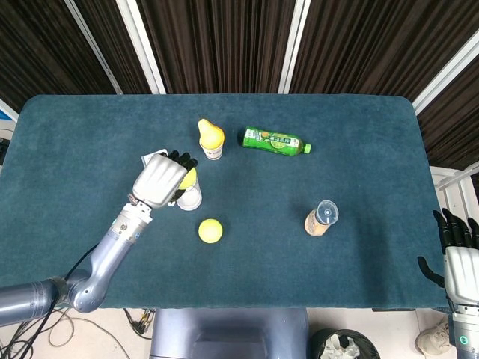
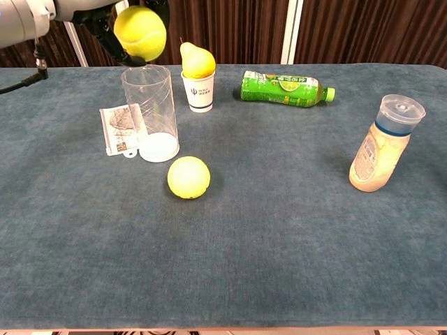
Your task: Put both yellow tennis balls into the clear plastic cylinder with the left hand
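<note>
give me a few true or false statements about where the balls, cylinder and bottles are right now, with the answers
1. The left robot hand holds a tennis ball above the clear cylinder. True.
2. A tennis ball already sits inside the cylinder. False: the cylinder is empty.
3. The second tennis ball rests on the table in front of the cylinder. True.
4. The green bottle stands upright. False: it lies on its side.
5. The right robot hand is holding the capped bottle. False: it hangs off the table's edge, holding nothing, and that bottle stands alone.
</note>
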{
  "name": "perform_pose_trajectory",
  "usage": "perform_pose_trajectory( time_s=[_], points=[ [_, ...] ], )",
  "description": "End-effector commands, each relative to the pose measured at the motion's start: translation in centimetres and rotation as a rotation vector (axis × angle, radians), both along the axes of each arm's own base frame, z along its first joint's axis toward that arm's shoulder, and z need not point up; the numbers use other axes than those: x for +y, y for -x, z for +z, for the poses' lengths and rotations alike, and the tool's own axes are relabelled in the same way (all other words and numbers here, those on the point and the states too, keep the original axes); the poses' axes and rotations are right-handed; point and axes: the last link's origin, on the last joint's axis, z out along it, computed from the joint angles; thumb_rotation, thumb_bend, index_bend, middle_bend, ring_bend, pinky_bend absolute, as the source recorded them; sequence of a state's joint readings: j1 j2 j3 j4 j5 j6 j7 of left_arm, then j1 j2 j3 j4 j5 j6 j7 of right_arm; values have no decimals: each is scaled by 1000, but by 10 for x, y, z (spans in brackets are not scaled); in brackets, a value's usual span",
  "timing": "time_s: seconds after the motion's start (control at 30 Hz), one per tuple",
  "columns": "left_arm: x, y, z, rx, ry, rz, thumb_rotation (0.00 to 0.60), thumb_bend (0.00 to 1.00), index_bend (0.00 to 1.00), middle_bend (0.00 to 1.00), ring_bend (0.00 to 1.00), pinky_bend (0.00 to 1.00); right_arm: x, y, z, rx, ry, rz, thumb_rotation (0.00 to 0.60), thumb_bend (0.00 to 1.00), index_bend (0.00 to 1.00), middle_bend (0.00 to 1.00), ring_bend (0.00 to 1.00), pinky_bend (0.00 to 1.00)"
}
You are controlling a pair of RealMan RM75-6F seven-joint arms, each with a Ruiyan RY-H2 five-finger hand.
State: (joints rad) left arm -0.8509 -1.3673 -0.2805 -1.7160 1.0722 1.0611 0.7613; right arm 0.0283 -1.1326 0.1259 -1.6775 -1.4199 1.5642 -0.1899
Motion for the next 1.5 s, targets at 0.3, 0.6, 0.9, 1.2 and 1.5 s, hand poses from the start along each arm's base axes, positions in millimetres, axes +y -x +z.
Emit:
perform_pose_trajectory(
  time_s=[0.3,0.6,0.9,1.2,1.5],
  points=[
    [6,3,-10,18,-11,55,600,156,388,360,337,606,0,1,3,-4,7,-2,600,340,81,79,110,61],
    [4,1,-9,27,-21,126,600,0,309,220,166,381,0,1,4,-4,11,-1,600,340,81,79,110,61],
    [-7,-13,3,6,-63,74,600,0,300,209,146,285,0,-1,3,-4,21,3,600,340,81,79,110,61],
    [-37,-26,8,-64,27,-68,600,0,292,208,145,277,0,-1,2,-4,21,0,600,340,81,79,110,61],
    [-58,-27,-5,-66,232,-93,600,0,284,195,133,276,-1,-2,2,-11,35,-1,600,340,81,79,110,61]
  ],
)
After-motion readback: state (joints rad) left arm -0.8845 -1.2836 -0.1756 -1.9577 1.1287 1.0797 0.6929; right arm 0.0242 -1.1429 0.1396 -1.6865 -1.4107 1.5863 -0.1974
